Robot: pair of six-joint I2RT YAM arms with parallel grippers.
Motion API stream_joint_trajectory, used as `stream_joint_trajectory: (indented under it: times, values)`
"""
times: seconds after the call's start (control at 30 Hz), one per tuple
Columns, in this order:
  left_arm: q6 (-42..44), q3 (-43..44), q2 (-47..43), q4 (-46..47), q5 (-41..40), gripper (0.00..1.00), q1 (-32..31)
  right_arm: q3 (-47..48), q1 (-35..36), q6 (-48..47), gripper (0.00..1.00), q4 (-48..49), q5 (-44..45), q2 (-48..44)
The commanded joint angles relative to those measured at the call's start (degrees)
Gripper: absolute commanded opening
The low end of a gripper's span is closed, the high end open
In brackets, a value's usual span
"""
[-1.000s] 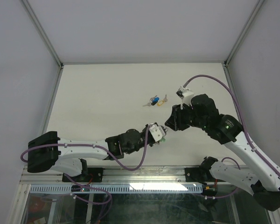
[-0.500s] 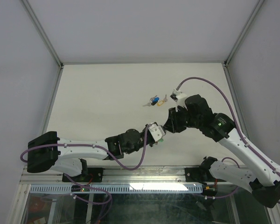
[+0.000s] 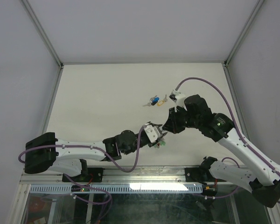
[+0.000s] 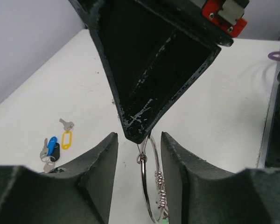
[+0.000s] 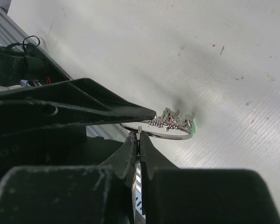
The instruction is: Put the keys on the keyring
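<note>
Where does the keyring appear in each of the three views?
Top external: keyring low centre, between the two arms' tips.
Left wrist: bottom centre, between the left end effector fingers.
Right wrist: centre of picture.
Shared landmark: right end effector pinching the ring.

The keyring (image 4: 160,186) was silver, with what looked like green heads in its bunch. The keys (image 4: 53,147) showed yellow, blue and grey. The table (image 3: 98,93) was off-white; the left claw (image 4: 139,140) and right claw (image 5: 139,136) were black.
</note>
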Motion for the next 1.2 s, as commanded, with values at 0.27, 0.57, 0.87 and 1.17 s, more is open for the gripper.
stream_joint_trajectory:
  times: [0.27, 0.57, 0.87, 1.17]
  values:
    - [9.4, -14.5, -2.0, 37.6, 6.2, 0.41, 0.1, 8.1, 0.3, 6.8, 0.0, 1.8, 0.6, -1.7]
    - [11.0, -14.8, -0.9, 42.9, 5.6, 0.4, 0.1, 9.2, 0.3, 7.1, 0.0, 1.3, -0.9, -1.4]
    - [14.7, -12.5, 1.4, 40.0, 6.1, 0.37, 0.1, 8.6, 0.3, 7.2, 0.0, 2.5, -3.0, -2.1]
    - [17.1, -11.5, 1.9, 39.3, 5.8, 0.28, 0.1, 7.5, 0.3, 7.4, 0.0, 3.1, -3.8, -2.3]
